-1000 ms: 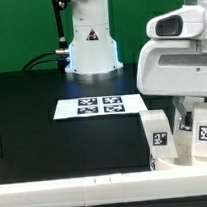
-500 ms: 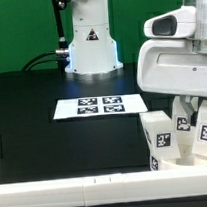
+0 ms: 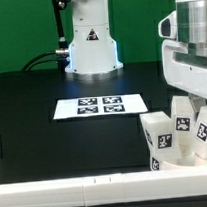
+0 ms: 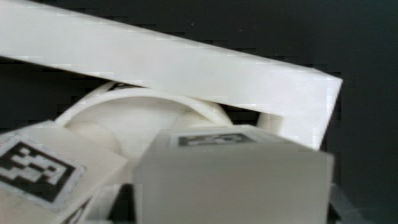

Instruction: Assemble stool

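With the legs (image 3: 159,136) standing on the round seat (image 4: 134,115) at the tabletop's (image 3: 54,135) near right corner, the claw's opening being unseeable, the arm is needing a steady twist in place to screw the leg in.

Bright, even light fills both views. The black table (image 3: 54,135) shows faint sheen and no hard shadows. White parts look nearly washed out. The wrist view is soft, and its close tagged leg (image 4: 222,175) is blurred and grey.
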